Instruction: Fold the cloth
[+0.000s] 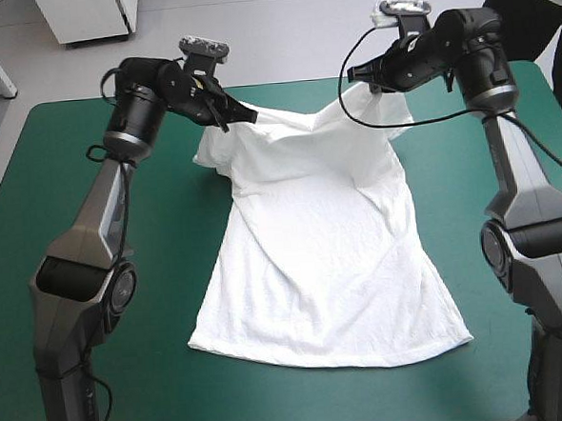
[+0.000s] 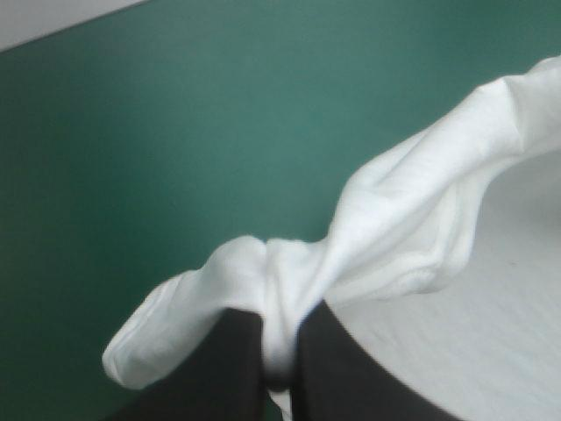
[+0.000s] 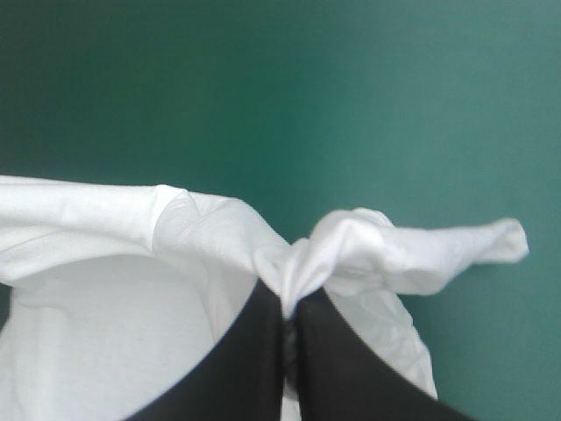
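Note:
The white T-shirt [image 1: 322, 256] lies spread down the middle of the teal-green table, hem toward the near edge, its shoulder end lifted off the cover. My left gripper [image 1: 229, 115] is shut on the T-shirt at the left shoulder, held above the far part of the table. In the left wrist view the cloth [image 2: 412, 219] bunches over the black fingers [image 2: 329, 368]. My right gripper [image 1: 374, 86] is shut on the T-shirt at the right shoulder, at about the same height. In the right wrist view a twisted fold of T-shirt [image 3: 386, 250] sticks out past the fingertips [image 3: 263, 351].
Bare teal-green cover [image 1: 59, 167] lies on both sides of the shirt and beyond it toward the far edge. A sleeve [image 1: 211, 157] hangs under the left gripper.

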Robot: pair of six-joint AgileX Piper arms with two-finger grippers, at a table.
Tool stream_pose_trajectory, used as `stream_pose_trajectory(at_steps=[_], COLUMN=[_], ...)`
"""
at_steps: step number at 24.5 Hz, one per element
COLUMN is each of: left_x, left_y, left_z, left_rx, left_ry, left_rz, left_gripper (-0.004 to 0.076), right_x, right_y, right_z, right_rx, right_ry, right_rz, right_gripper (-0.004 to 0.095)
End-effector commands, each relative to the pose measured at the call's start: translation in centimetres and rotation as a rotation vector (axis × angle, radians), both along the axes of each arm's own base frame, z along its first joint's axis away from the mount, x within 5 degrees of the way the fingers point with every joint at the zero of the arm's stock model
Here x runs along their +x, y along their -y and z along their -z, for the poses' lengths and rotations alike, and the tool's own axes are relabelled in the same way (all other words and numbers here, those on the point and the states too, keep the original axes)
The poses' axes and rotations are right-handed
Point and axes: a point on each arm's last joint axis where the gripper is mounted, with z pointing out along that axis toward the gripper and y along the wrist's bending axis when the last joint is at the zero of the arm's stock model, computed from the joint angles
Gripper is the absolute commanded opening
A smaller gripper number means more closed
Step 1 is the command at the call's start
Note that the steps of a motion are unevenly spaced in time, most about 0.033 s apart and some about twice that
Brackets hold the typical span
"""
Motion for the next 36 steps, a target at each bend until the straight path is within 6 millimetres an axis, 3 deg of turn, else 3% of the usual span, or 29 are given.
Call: stream_pose_trajectory(at_steps=[1, 3, 9, 11, 13, 16, 17, 20, 25, 27, 31, 36], left_x=[1.0, 1.9, 4.8, 5.5, 5.8, 5.5, 4.9, 3.9, -0.2, -1.9, -4.4, -8.5], left_y=[0.4, 0.6, 0.8, 0.8, 0.9, 1.0, 0.8, 0.4, -1.1, -1.6, -2.4, -3.8], left_z=[-0.4, 1.1, 4.3, 5.4, 6.1, 6.3, 5.6, 3.4, -4.2, -6.2, -7.9, -10.2], left_rx=[-0.045, -0.042, -0.005, 0.011, 0.015, -0.011, -0.02, -0.019, -0.037, -0.036, -0.035, -0.053], left_ry=[0.09, 0.08, 0.169, 0.181, 0.169, 0.117, 0.084, 0.086, 0.186, 0.191, 0.185, 0.24], left_rz=[-0.014, -0.019, -0.046, -0.054, -0.054, -0.071, -0.092, -0.096, -0.102, -0.099, -0.097, -0.099], left_gripper=[-0.001, -0.001, -0.001, 0.0007, 0.0083, 0.0275, 0.042, 0.0519, 0.0439, 0.0439, 0.0438, 0.0413], right_x=[0.4, 1.6, 4.1, 4.6, 4.9, 4.7, 4.2, 3.2, -0.1, -1.4, -3.3, -6.7], right_y=[0.1, 0.1, 0.4, 0.4, 0.3, 0.3, 0.3, 0.5, 1.0, 1.2, 1.6, 2.2], right_z=[0.0, 1.8, 4.5, 5.1, 6.0, 6.3, 5.8, 4.5, -0.9, -2.9, -5.6, -8.4], right_rx=[-0.021, -0.041, -0.103, -0.105, -0.111, -0.102, -0.091, -0.09, -0.078, -0.076, -0.082, -0.095], right_ry=[0.033, 0.014, 0.066, 0.069, 0.054, 0.015, -0.013, -0.024, 0.039, 0.086, 0.152, 0.2], right_rz=[-0.003, 0.007, 0.058, 0.057, 0.043, 0.056, 0.07, 0.069, 0.07, 0.067, 0.057, 0.051], right_gripper=[-0.0017, -0.0017, -0.0006, 0.0073, 0.0228, 0.0486, 0.0584, 0.0569, 0.0549, 0.0508, 0.04, 0.0399])
